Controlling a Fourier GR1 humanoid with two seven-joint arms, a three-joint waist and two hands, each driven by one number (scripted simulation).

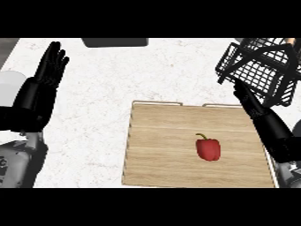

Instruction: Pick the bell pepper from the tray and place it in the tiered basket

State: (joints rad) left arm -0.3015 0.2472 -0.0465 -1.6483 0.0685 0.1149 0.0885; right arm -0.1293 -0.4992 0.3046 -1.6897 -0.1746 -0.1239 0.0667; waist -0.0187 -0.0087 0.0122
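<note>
Pepper: a red pepper (208,148) with a green stem lay on the tray, right of its middle, stem pointing away from the robot; nothing touched it.
Tray: a wooden tray (166,150) sat flat on the counter, its two wire handles at the far edge.
Basket: a black wire basket (265,70) stood at the counter's far right, past the tray's far right corner, well apart from the pepper.
Right hand: the right hand (253,110) stretched forward along the tray's right edge, fingers straight and released, tips near the basket's lower wires, grasping nothing.
Left hand: the left hand (47,75) rested at the left, fingers straight and up, holding nothing.
Counter: white speckled counter (107,79); a white plate (3,86) showed at its left edge, behind the left arm.
</note>
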